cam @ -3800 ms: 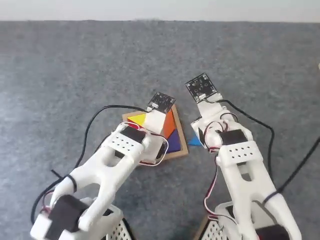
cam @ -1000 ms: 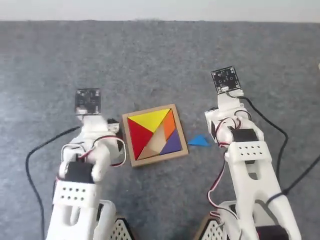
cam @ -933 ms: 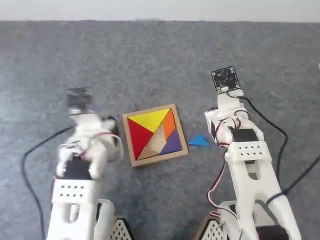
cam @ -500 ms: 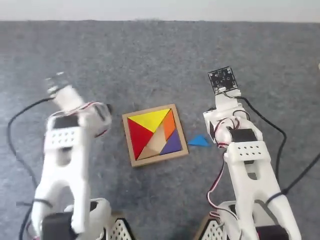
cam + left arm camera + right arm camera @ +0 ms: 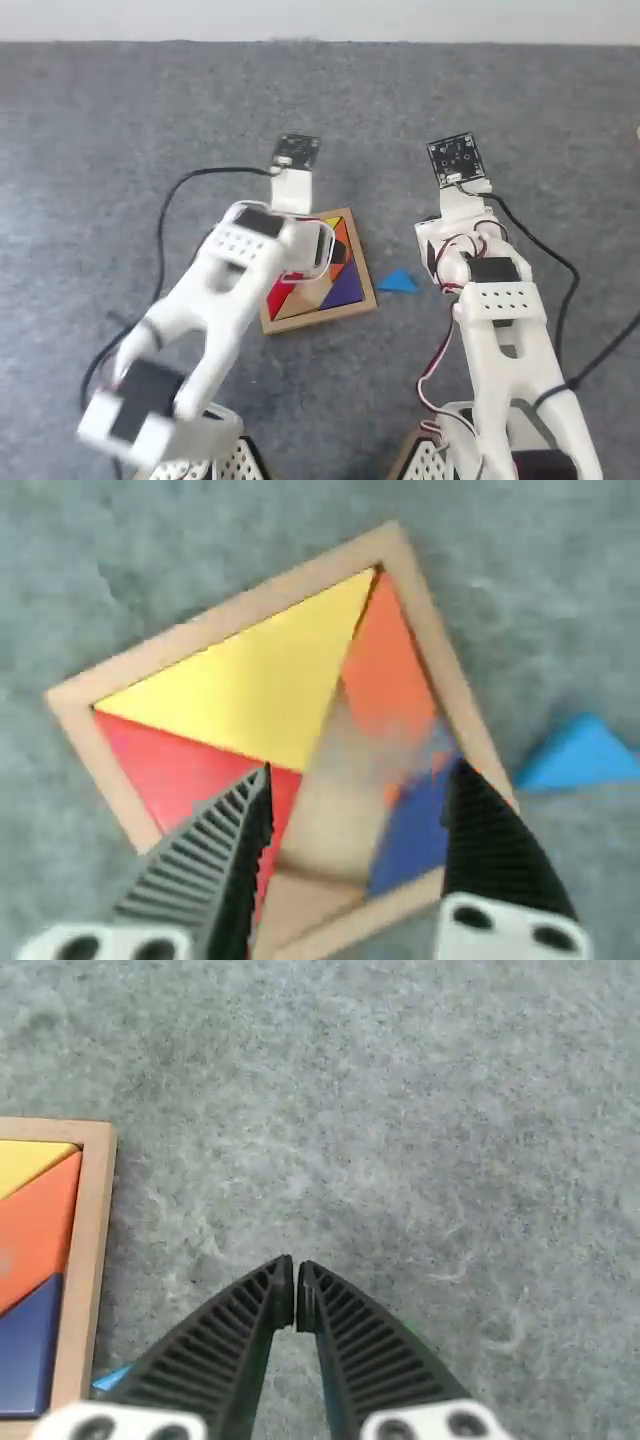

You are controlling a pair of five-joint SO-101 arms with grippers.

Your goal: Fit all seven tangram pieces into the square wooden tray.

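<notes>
Grey carpet is covering the table [image 5: 120,120], where the partly filled wooden tray [image 5: 320,318] is awaiting the blue triangle [image 5: 398,282] lying just right of it; the left tool [image 5: 360,775] is hovering wide above the tray, and the closed right tool [image 5: 296,1265], hanging beside the triangle, is probably needing to open first.

Grey carpet-like table covering [image 5: 120,110], pale wall strip [image 5: 320,20] along its far edge

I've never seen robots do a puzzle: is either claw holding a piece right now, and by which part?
Nothing is held. The left gripper hangs open over the wooden tray; the right gripper is shut on nothing above the carpet.
</notes>
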